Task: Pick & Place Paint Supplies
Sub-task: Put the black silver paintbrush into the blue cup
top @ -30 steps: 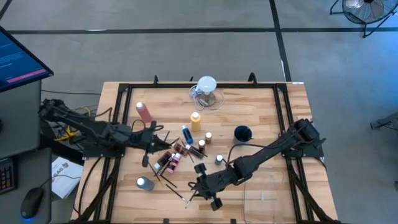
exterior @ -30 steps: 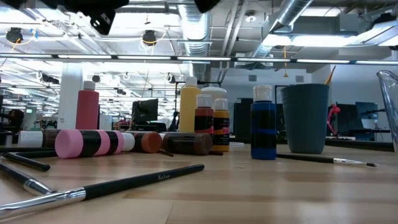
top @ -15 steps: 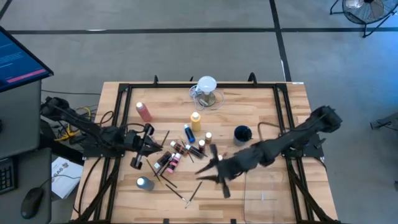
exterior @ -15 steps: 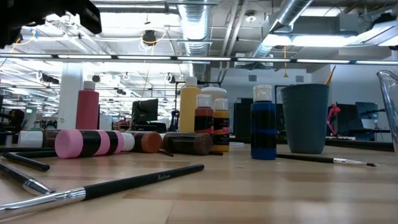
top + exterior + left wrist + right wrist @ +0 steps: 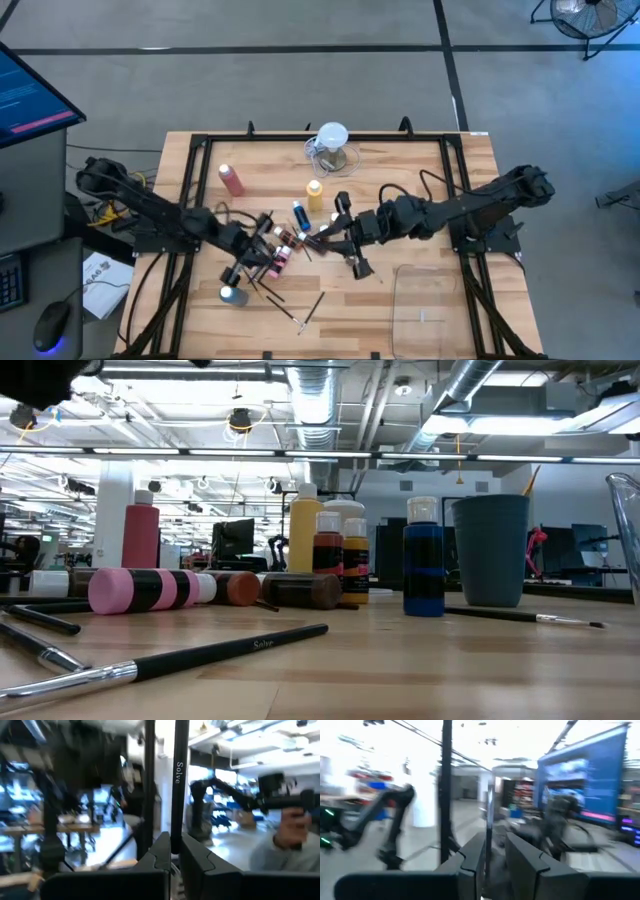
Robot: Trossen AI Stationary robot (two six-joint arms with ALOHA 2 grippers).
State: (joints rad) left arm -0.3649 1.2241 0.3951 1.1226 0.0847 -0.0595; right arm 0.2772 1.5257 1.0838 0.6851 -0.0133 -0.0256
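Mid-carry: left gripper [image 5: 171,857] clamped on a paintbrush [image 5: 179,785], right gripper [image 5: 487,851] pinching another brush [image 5: 489,805], both mid-frame. Next calls for placing them somewhere.

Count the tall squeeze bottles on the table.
3: pink-red bottle toward the left side, yellow bottle near the centre, grey-blue bottle at the front left. The arms may hide others.
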